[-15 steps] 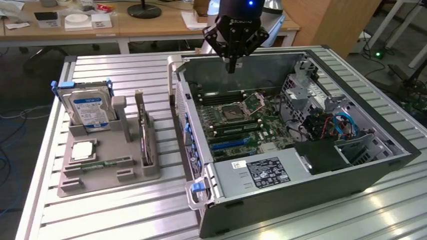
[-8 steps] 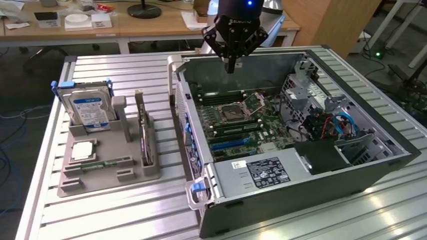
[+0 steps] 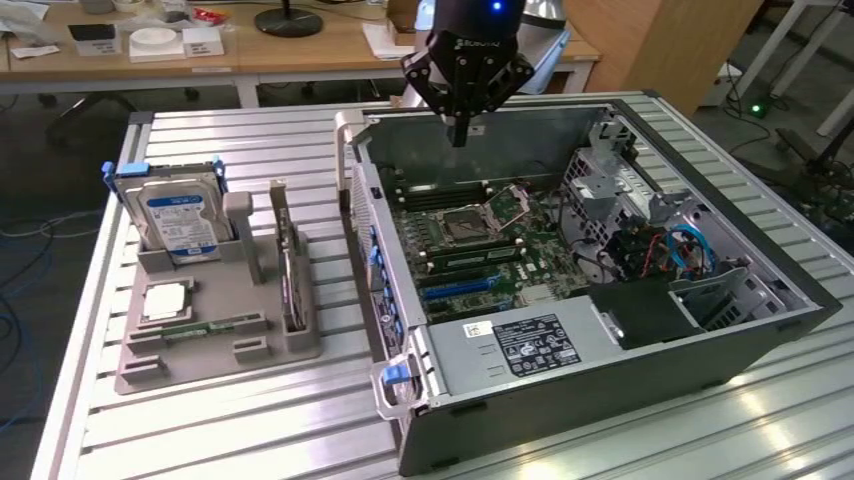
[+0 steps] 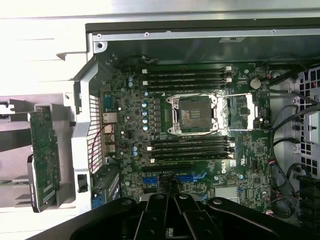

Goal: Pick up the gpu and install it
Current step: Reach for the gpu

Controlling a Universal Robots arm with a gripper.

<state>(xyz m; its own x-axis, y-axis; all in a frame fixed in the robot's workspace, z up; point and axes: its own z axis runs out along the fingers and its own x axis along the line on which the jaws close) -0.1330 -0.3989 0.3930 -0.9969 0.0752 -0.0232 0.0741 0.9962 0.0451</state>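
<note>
The gripper (image 3: 461,133) is hovering clenched and empty above the open computer case (image 3: 641,385), while the gpu (image 3: 286,262) is standing on edge in a grey holder (image 3: 187,370) just beside the case; a clean pick is probably calling for squaring up over the card's upper edge.

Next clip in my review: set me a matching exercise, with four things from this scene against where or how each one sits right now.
Things:
1. gpu
2. hard drive
3. pincer
4. memory stick

Places or states:
A. lying flat in the grey holder
B. shut and empty, above the open computer case
C. upright in the holder, blue-white label showing
D. standing on edge in the holder's slot nearest the case

Pairs: 1-D, 2-C, 3-B, 4-A
</note>
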